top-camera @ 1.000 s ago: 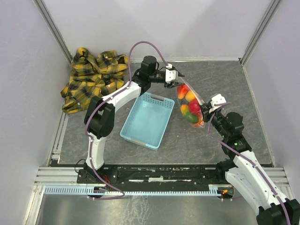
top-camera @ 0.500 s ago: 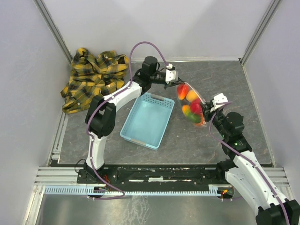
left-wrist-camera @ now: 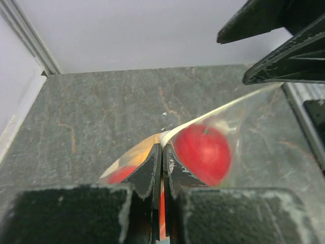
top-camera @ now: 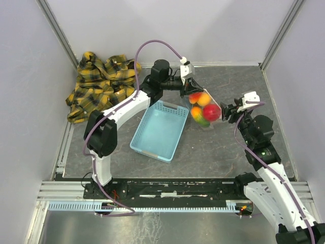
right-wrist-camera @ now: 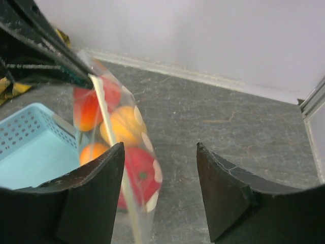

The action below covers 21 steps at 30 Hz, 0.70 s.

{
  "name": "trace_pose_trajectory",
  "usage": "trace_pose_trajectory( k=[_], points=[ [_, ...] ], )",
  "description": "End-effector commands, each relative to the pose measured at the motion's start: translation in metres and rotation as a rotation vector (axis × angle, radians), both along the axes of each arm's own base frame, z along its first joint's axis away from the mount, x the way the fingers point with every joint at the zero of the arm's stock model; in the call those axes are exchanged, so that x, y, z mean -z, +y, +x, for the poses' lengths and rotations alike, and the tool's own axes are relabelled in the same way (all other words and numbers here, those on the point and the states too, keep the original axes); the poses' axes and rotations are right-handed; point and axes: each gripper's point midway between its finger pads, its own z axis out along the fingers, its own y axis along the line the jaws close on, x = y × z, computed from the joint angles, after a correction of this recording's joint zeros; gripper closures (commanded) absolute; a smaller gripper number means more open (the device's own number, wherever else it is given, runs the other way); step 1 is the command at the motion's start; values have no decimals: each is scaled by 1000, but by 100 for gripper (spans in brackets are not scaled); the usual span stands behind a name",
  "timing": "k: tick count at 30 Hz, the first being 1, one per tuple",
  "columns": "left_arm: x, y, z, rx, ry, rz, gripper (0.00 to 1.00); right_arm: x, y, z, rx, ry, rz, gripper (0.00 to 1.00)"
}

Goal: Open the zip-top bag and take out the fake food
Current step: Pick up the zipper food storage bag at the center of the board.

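you're looking at a grey table (top-camera: pixel 244 147) with walls on three sides. a yellow plaid cloth (top-camera: pixel 99 84) lies bunched in its far left corner. a light blue slotted basket (top-camera: pixel 158 129) sits near the middle of the table, turned askew.

just off the basket's far right corner, toward the table's far edge, is the zip-top bag (top-camera: pixel 204 108), clear plastic with white oval dots. it hangs down and to the left from its top edge. you cannot tell whether its bottom touches the table. the fake food (top-camera: pixel 210 112) is bunched together inside it: a red piece, orange and yellow ones, a bit of green.

your left gripper (top-camera: pixel 189 90) is clamped on the bag's top edge. the left wrist view shows its fingers (left-wrist-camera: pixel 147 168) pressed together with the plastic caught between them and a red fruit just behind.

your right gripper (top-camera: pixel 232 110) sits just beside the bag's right side, jaws standing wide and gripping nothing. in the right wrist view the bag shows ahead of one finger (right-wrist-camera: pixel 96 193), while the other is well apart from it.
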Motion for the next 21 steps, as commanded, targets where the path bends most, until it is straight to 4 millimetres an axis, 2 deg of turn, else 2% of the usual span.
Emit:
trace_pose_trajectory(
  k=[1,2,7,12,15,21],
  points=[
    [-52,1,-21,-57,115,-68,97,-42,-8,-1,36,-22,11,32],
    [-52,-1,-23,-64,138,-60,97,-41,-4,-2,16,-7,4,31],
    [-46,-12,-32,-110,196,-14,97,-68,26,-13,-175,34,-44,25],
    [-44,-22,-31,-142,272,10,97,-67,35,-18,-247,202,-104,24],
    [-43,-25,-37,-122,328,26,97,-65,38,-21,-283,256,-126,23],
    [-39,-25,-56,-56,419,62,97,-44,42,-29,-337,372,-172,26]
  ],
)
